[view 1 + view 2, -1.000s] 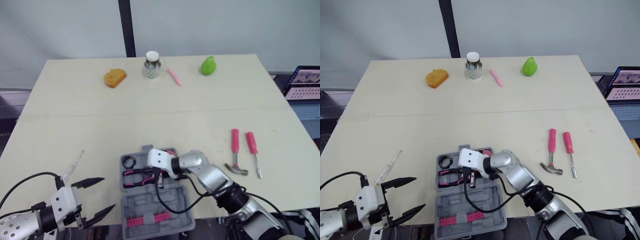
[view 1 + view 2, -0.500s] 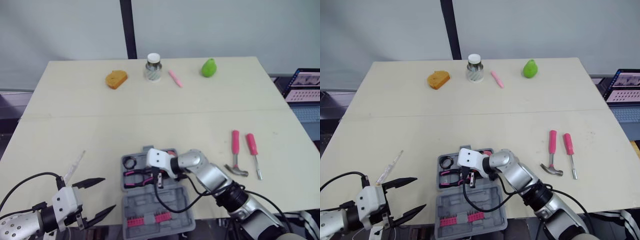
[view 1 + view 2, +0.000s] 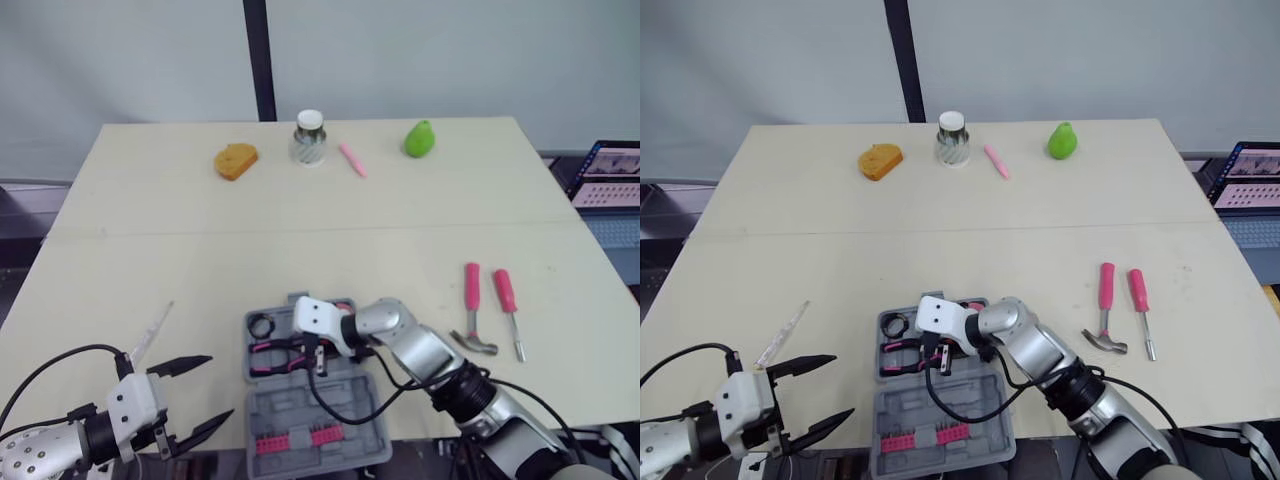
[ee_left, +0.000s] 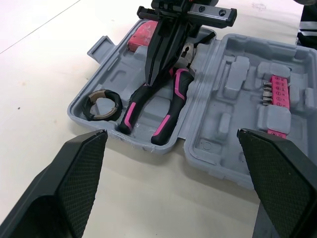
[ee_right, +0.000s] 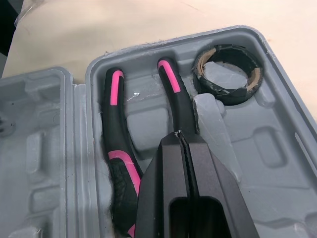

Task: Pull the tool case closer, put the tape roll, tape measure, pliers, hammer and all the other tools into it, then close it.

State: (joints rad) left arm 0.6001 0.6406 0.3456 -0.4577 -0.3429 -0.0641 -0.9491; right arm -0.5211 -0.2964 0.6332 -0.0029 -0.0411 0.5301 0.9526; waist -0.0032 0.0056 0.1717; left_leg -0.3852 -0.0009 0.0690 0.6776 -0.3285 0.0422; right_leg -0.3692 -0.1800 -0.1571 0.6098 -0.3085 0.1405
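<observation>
The grey tool case [image 3: 310, 415] lies open near the table's front edge. In its tray rest a black tape roll [image 3: 260, 325], black-and-pink pliers [image 4: 171, 99] and a red tape measure [image 4: 141, 42], half hidden behind the right wrist. My right gripper [image 3: 310, 362] is shut, its tips [image 5: 181, 135] at the pliers handle nearer the tape roll. My left gripper [image 3: 215, 388] stands open to the left of the case with nothing in it. A pink-handled hammer [image 3: 470, 310] and screwdriver [image 3: 508, 305] lie on the table to the right.
Along the far edge stand a slice of bread, a jar [image 3: 309, 137], a pink pen [image 3: 351, 159] and a green pear [image 3: 419, 137]. A clear plastic tube [image 3: 152, 332] lies at the front left. A laptop [image 3: 610, 165] sits beyond the right edge.
The head view has drifted slightly. Neither gripper nor any tool has visibly moved.
</observation>
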